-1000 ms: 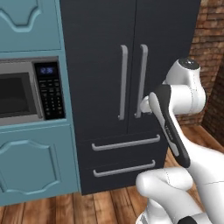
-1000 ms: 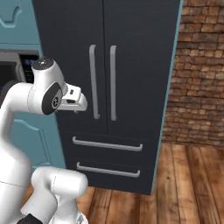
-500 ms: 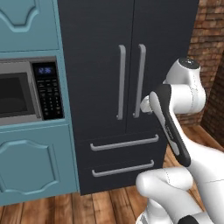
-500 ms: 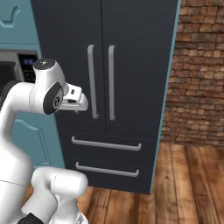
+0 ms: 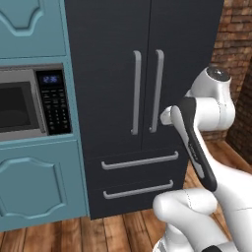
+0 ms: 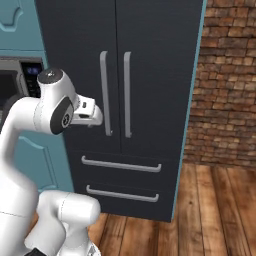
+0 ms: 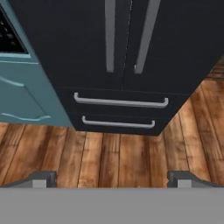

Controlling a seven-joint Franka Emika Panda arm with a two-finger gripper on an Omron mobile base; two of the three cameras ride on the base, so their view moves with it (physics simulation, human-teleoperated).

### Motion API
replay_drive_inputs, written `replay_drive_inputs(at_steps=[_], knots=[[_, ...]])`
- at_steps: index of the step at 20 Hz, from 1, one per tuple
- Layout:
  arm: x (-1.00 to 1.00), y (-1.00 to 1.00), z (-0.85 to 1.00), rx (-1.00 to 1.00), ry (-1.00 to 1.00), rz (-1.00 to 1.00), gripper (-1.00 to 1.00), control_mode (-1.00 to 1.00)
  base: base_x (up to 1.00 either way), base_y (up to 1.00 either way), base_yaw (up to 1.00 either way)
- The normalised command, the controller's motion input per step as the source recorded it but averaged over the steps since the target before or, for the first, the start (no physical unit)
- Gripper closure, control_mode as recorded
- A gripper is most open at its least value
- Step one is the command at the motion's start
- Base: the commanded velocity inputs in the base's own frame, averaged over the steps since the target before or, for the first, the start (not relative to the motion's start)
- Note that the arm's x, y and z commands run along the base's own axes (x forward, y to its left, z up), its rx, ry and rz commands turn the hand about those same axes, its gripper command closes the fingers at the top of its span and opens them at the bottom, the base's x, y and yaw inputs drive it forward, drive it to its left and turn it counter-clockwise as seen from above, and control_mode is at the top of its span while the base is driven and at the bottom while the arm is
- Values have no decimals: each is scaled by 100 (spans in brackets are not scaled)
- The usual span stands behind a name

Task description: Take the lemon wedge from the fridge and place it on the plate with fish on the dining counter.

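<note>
The black fridge (image 5: 147,59) (image 6: 150,50) (image 7: 131,39) stands straight ahead with both doors shut, its two grey bar handles (image 5: 146,91) side by side at the centre seam. Two drawers (image 7: 120,111) sit below the doors. The lemon wedge is hidden behind the shut doors. The plate and the dining counter are out of view. My gripper (image 7: 112,179) is open and holds nothing, its fingertips (image 7: 43,178) wide apart. It is held in front of the fridge at about the height of the handles' lower ends, short of touching them, and the hand view looks down at the drawers and floor.
Teal cabinets (image 5: 34,187) with a built-in microwave (image 5: 29,103) adjoin the fridge on the left. A brick wall (image 6: 230,90) stands to its right. Wooden floor (image 7: 109,153) lies open in front of the fridge.
The whole picture shifts only slightly, so the base has barely moved. The arm has shifted slightly and the gripper stays open.
</note>
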Motion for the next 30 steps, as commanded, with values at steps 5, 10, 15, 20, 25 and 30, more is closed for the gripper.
replay_drive_inputs(at_steps=[5,10,15,20,25,30], knots=[[48,2,0,0,-28,0,-100,-100,0,0,0],[65,11,1,0,-22,0,-100,-100,0,0,0],[83,5,5,6,-13,0,-100,-100,0,0,0],[88,20,0,12,-9,0,-100,-100,0,0,0],[58,4,0,1,-2,-4,-100,-100,0,0,0],[59,12,0,-2,3,-8,-100,-100,0,0,0]])
